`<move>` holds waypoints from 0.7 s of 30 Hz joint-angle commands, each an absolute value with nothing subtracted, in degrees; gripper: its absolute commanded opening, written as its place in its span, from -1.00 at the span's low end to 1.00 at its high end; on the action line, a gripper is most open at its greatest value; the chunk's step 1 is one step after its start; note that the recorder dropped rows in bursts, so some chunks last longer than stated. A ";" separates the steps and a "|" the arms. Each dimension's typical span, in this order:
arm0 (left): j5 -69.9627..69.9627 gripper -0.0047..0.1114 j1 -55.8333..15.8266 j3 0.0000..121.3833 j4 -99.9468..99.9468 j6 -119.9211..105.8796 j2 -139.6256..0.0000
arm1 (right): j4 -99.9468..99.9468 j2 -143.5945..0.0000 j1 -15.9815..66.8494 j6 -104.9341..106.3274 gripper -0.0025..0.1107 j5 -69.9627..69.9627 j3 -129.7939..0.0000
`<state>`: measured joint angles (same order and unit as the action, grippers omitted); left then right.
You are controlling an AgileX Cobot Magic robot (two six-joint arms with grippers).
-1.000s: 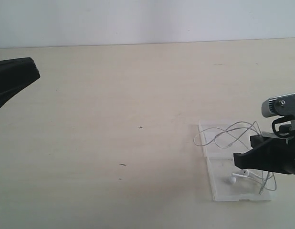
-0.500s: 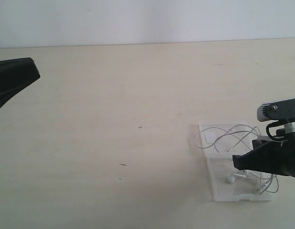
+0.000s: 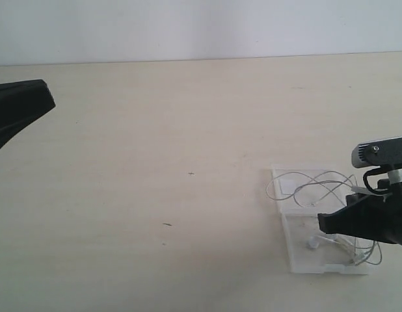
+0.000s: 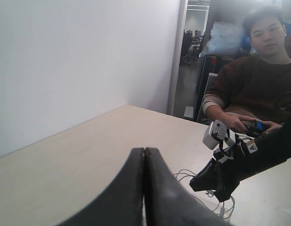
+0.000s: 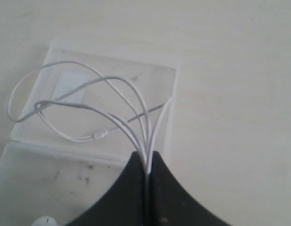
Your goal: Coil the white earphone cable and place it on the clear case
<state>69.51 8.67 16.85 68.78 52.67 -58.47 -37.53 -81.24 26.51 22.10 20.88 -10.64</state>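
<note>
The clear case lies open and flat at the table's right front, a white sticker in one half. The white earphone cable loops over it, and an earbud rests on the nearer half. My right gripper is low over the case, shut on a bundle of cable strands. My left gripper stays far off at the left edge, shut and holding nothing.
The pale wooden table stretches from the case to the left arm, with a white wall behind it. In the left wrist view a seated person is beyond the table's end, behind the right arm.
My right gripper has sunk a little towards the case with the cable, and the earbuds and loops have settled lower onto the plastic. The left arm has not moved.
</note>
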 commanded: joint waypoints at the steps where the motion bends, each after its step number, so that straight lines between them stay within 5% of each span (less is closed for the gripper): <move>1: 69.96 -0.92 8.77 16.71 68.71 52.63 -58.05 | -37.22 -81.43 26.19 22.82 -0.96 19.47 -10.39; 21: 69.96 -0.92 8.77 16.71 68.70 52.83 -58.05 | -35.69 -81.43 26.19 25.81 -0.96 9.31 -16.45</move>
<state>69.51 8.67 16.85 68.89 52.67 -58.47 -36.30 -81.36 26.51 25.09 10.69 -15.26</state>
